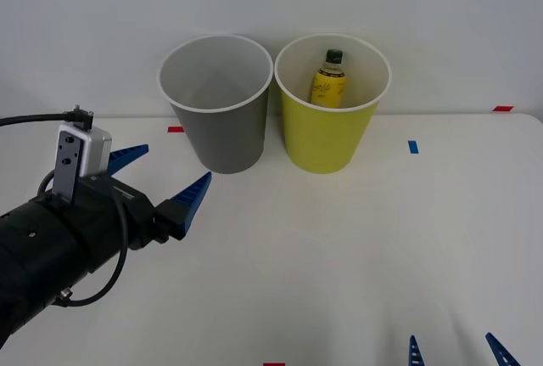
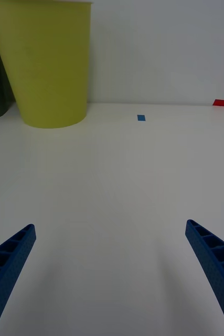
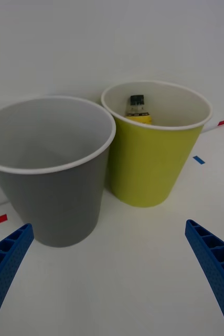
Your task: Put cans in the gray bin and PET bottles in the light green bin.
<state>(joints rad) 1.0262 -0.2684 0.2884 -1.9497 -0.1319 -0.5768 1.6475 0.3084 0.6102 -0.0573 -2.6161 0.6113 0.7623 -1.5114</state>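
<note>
lab test bench; plain white table (image 1: 356, 239); bare white wall (image 1: 271, 1); coloured tape markers (image 1: 413, 147)

I can read no text, brand or number in my views. The yellow wrap of the PET bottle (image 1: 327, 84) carries dark print, too small to make out.

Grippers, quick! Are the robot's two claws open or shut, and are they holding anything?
Left gripper: open, holding nothing, hovering before the gray bin.
Right gripper: open, holding nothing, low at the table's near edge.
</note>
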